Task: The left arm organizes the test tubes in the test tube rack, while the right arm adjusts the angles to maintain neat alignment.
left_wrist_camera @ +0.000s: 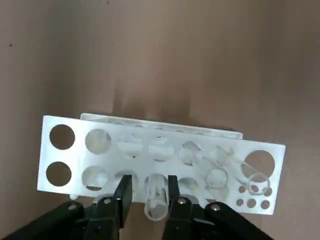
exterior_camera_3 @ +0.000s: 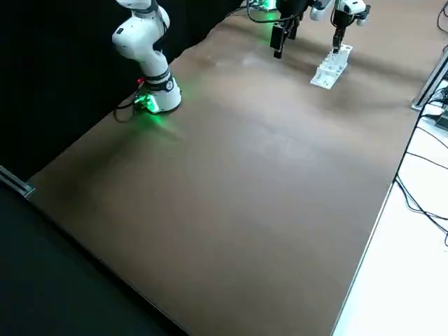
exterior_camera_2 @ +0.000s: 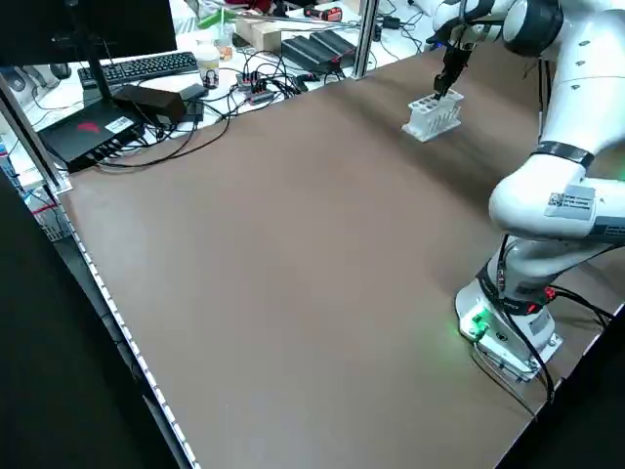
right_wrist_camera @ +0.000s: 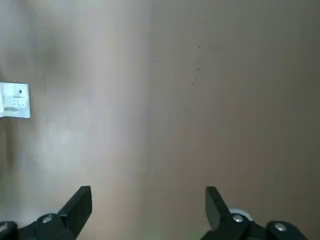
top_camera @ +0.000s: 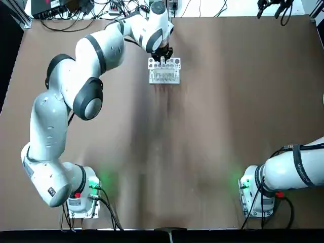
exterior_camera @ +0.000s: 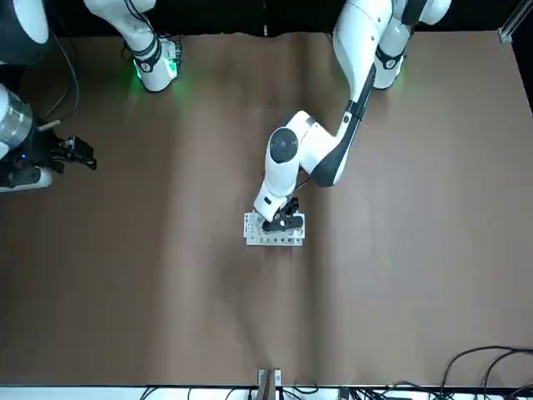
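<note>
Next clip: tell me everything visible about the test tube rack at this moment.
The test tube rack is a small white rectangular stand, seemingly plastic, with two tiers. Its upper plate has two rows of large round holes plus a cluster of tiny holes at one end. It stands flat on the brown table, on the far side from the arm bases. Several clear test tubes sit in its holes, some leaning. The left gripper hovers directly over it, fingers around one tube.

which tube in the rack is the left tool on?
The clear glass test tube between the left tool fingers, in the white rack's near row; the other tubes stand free.
</note>
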